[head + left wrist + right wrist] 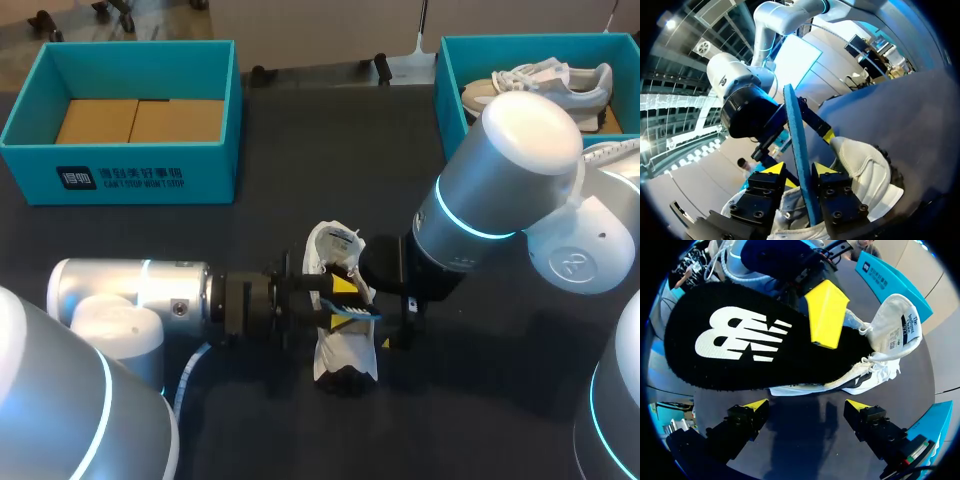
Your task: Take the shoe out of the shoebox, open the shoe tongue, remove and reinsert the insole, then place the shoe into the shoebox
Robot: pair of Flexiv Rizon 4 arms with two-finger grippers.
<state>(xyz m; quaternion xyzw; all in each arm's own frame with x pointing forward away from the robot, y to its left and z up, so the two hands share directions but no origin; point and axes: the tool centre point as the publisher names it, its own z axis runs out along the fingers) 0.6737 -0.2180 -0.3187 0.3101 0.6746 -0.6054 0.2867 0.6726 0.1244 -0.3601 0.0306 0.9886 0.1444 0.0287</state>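
Flat black matte table (130, 240): fills most of head view, surface slightly glossy under wrist cameras (805, 432).

Open teal cardboard box (447, 95): far right corner of table, no lid, walls upright, right end cut off by view's edge.

Beige-and-white lace-up sneaker (540, 85): inside that box, lying on its side, white laces showing, near part hidden.

Two small black fittings (380, 66): at table's far edge, kind cannot be told.
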